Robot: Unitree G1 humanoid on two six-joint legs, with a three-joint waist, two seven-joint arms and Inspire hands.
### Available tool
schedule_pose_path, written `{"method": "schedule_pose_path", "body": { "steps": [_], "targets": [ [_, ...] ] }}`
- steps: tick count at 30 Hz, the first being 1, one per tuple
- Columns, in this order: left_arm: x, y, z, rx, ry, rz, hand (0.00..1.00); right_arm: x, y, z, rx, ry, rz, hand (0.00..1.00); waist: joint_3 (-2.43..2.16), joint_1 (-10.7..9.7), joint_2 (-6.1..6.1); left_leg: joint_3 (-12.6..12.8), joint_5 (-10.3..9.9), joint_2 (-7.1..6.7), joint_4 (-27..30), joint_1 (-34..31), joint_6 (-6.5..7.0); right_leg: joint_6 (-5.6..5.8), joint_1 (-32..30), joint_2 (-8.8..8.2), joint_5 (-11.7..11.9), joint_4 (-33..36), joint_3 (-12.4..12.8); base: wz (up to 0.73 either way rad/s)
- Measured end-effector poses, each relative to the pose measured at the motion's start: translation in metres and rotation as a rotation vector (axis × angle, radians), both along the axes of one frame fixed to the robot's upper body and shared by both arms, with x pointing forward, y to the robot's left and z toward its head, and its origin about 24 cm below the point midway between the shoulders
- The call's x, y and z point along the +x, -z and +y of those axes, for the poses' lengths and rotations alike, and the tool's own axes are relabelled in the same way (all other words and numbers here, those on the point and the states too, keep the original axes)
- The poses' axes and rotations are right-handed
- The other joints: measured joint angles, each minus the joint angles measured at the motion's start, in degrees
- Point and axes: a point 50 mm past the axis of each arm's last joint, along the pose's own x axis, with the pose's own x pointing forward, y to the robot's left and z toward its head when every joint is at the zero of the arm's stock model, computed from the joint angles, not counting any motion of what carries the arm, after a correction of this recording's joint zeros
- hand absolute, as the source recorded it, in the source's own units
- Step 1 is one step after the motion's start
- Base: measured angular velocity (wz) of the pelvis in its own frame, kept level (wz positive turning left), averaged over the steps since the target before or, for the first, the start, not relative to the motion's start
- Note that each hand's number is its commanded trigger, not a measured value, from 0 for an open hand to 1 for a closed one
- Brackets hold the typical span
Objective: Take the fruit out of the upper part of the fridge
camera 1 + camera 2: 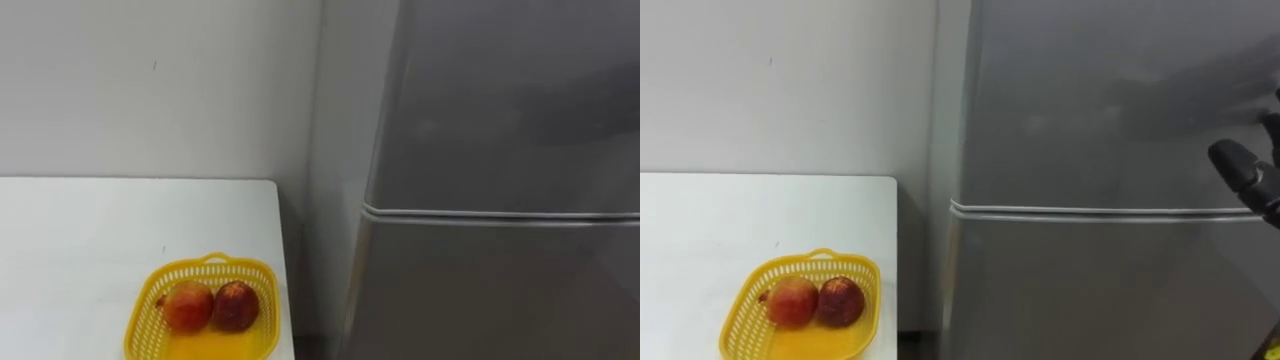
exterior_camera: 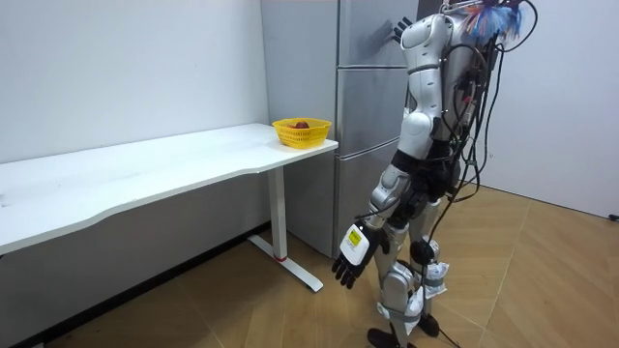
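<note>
Fridge: a tall grey three-door fridge (image 1: pixel 500 290) stood in the right half of the eye views, just beside the end of the white surface (image 1: pixel 100 230).
Upper door: the smooth grey upper door (image 1: pixel 500 100) was shut, flush above the pale seam (image 1: pixel 500 213) that parted it from the door below. No handle could be made out.
Task's thing: whatever was to be fetched lay hidden behind that shut upper door. Neither hand carried anything.
Right hand: the right hand (image 1: pixel 1240 165) was raised at the right edge of the right eye view, in front of the upper door just above the seam. Its fingers were spread and released. Whether it touched the door could not be told.
Left hand: the left hand (image 2: pixel 350 259) hung low in the lower centre of the room view, fingers loose and empty.
Basket: a yellow plastic mesh basket (image 1: pixel 214 264) sat at the lower left of the eye views, near the surface's corner closest to the fridge. It held two round red-orange fruits (image 1: pixel 188 305) side by side.
Step, as judged: the reach for the door's edge, with the opening not yet begun.
Risks:
- Spread fingers might slide off the smooth panel.
- A grip set too low might catch the door below instead.
- A stiff seal giving way suddenly could upset the standing robot's balance.
- The door could swing into the robot's own arm.
</note>
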Motion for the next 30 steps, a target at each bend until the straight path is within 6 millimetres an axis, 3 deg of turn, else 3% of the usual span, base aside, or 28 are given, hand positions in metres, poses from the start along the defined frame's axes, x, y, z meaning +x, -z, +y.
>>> {"method": "schedule_pose_path", "body": {
  "steps": [8, 17, 26, 30],
  "targets": [
    [0.004, 0.0, 0.0, 0.001, 0.005, -0.012, 0.0, 0.0, 0.0, 0.0, 0.003, -0.002, 0.0, 0.0, -0.18, 0.0, 0.26, -0.1, 0.0, 0.0, 0.0, 0.4, -0.01, -0.01, 0.7, 0.0, 0.0, 0.0, -0.1, 0.02],
    [0.005, 0.0, 0.0, 0.011, 0.008, -0.017, 0.0, 0.0, 0.001, 0.0, 0.029, -0.017, -0.008, 0.0, 0.3, -0.3, 0.35, -0.1, 0.0, -0.03, 0.0, 0.9, -0.02, 0.0, 0.6, 0.03, 0.0, -0.5, 0.1, 0.0],
    [0.004, -0.001, 0.002, 0.029, 0.003, -0.023, 0.0, -0.008, 0.003, -0.009, 0.039, 0.017, -0.004, 0.0, 0.08, -1.8, 0.49, -0.1, 0.0, -0.03, -0.1, 0.2, -0.04, 0.03, 0.7, 0.22, 0.5, -0.9, 0.0, 0.0],
    [0.014, -0.001, 0.002, 0.033, 0.008, -0.047, 0.0, -0.013, 0.013, -0.013, -0.008, 0.075, 0.067, 0.0, 0.09, -1.8, 0.93, 0.0, -0.1, 0.04, -0.3, 0.4, -0.07, 0.04, 0.7, 0.29, 0.5, -1.0, 0.1, -0.01]
  ]
}}
